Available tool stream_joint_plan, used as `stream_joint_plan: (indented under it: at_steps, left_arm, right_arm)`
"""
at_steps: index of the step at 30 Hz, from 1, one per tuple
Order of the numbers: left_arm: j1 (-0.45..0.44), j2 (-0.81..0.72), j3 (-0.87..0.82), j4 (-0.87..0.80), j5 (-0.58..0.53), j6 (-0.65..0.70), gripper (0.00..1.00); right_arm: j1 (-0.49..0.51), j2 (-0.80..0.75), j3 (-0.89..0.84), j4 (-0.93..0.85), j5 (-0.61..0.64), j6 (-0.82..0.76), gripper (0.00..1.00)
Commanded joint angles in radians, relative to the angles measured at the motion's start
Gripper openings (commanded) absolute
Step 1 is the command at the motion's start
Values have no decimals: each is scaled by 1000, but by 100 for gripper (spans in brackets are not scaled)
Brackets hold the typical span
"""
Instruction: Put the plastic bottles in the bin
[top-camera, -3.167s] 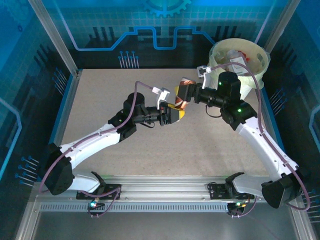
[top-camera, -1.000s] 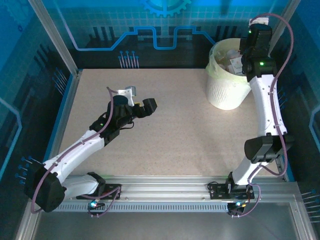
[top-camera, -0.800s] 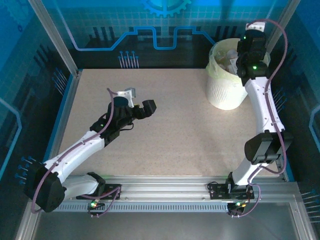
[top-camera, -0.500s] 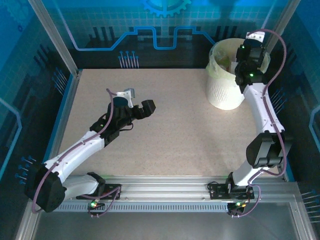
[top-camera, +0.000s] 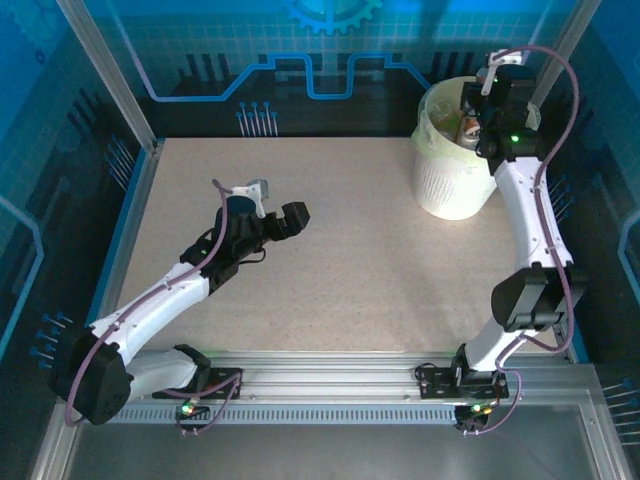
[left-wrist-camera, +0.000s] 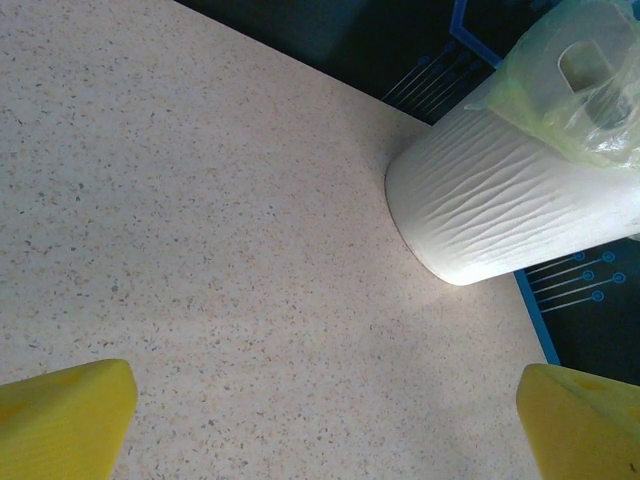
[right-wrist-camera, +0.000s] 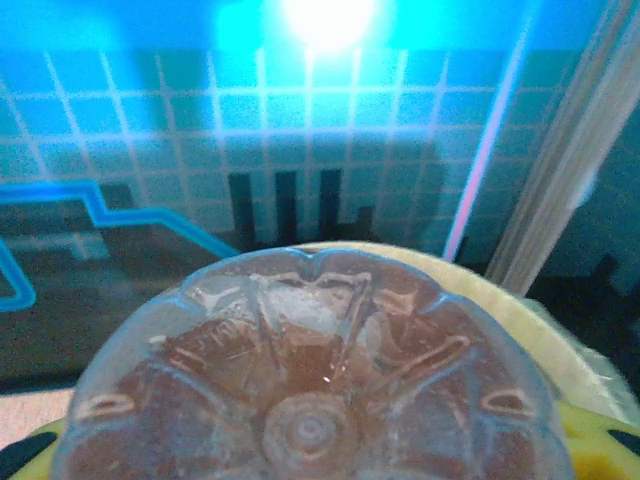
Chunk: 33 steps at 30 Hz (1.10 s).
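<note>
We held a bottle (right-wrist-camera: 310, 390) in the right end effector (top-camera: 480, 110) over the bin (top-camera: 448, 190), due for release; the left end effector (top-camera: 297, 216) stood released, empty.

Cool cyan light from the glowing panels behind the bin (top-camera: 450, 185) tints the overhead view. The desk (top-camera: 360, 260) is bright and evenly lit, with soft shadows. The left wrist view is sharp, showing faint shade at the bin's foot. In the right wrist view, white glare blooms above the bin and the close plastic bottle (right-wrist-camera: 310, 400) is blurred.
</note>
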Motion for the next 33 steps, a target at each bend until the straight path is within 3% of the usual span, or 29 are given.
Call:
stream_joint_plan:
  at_steps: [1,4,12,17,25,31,33]
  left_arm:
    - [10,-12,-20,6,-8,-20,99]
    - [10,-14,-30,1,-15,-23,99]
    - [11,4,-23,0,-12,-30,99]
    - [11,8,-21,-3,-11,-35,99]
    - [12,18,-11,-14,-15,-30,99]
    - [12,34,-8,-4,-9,-41,99]
    - [12,36,-7,-8,-5,-42,99]
  right_arm:
    - [5,91,38,-117,-107,-67,44]
    - [9,137,63,-189,-160,-113,45]
    - [14,230,193,-338,-93,-76,54]
    - [24,238,281,-389,-90,-29,72]
    - [21,151,353,-407,-129,76,87]
    - [21,168,337,-428,-11,78,80]
    - [20,193,340,-443,-31,57,79]
